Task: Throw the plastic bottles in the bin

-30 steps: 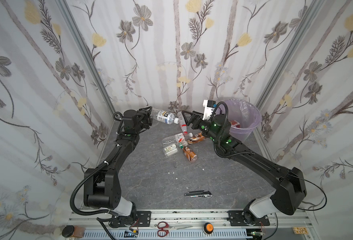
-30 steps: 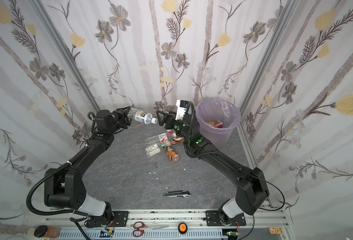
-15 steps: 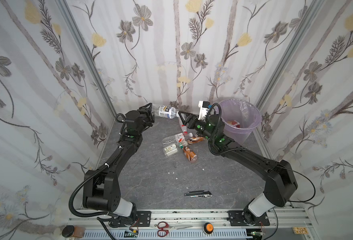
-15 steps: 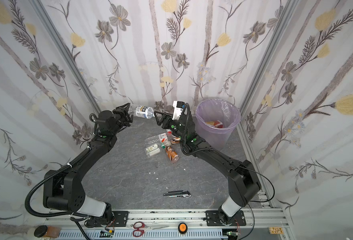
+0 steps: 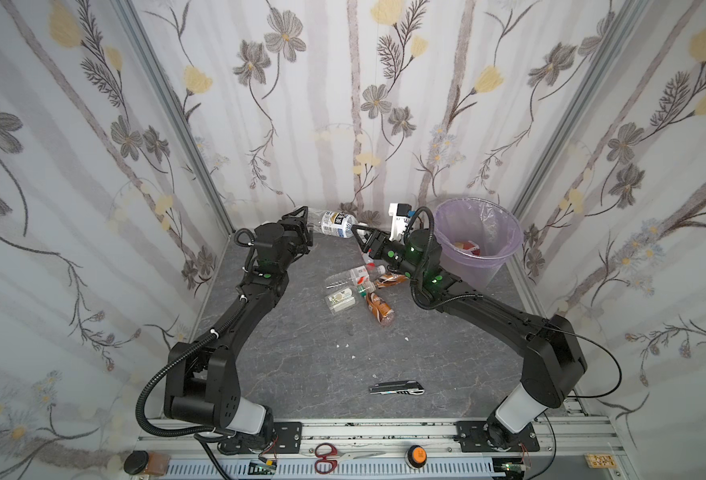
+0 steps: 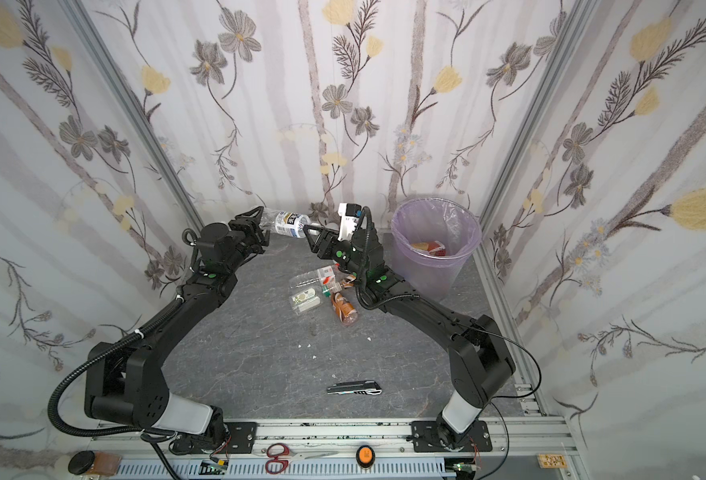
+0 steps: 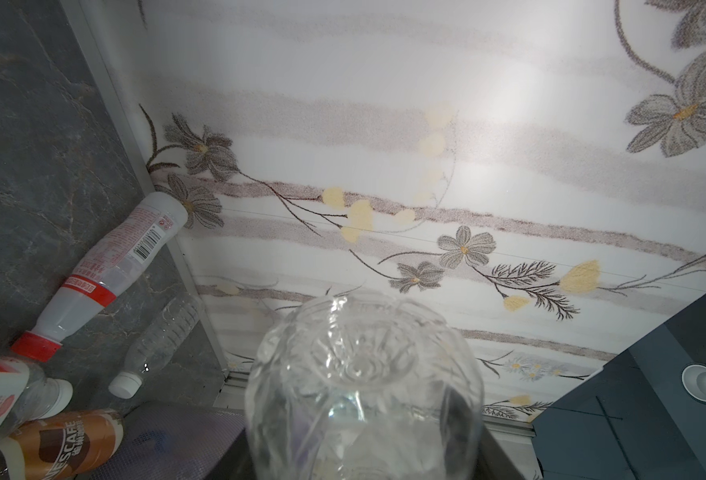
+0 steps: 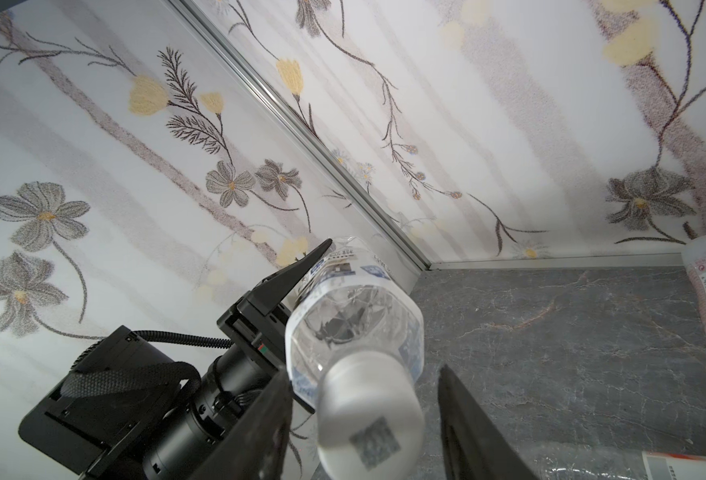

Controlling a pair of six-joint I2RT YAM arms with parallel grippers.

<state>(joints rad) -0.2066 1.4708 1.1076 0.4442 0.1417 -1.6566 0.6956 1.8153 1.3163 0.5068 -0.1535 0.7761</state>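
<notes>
Two claws meet at one clear water bottle (image 5: 334, 223), held level above the table (image 5: 301, 353). Your left gripper (image 5: 306, 226) is clamped on its base end, so the white cap (image 8: 368, 424) points at your right gripper (image 8: 364, 374), whose jaws stand apart on either side of that cap, a gap showing. I read a handover: the bin (image 5: 474, 272) stands on the right gripper's side, well apart from the left.

"NESCAFE" on brown bottle (image 7: 62, 442), remaining print too small to read
</notes>
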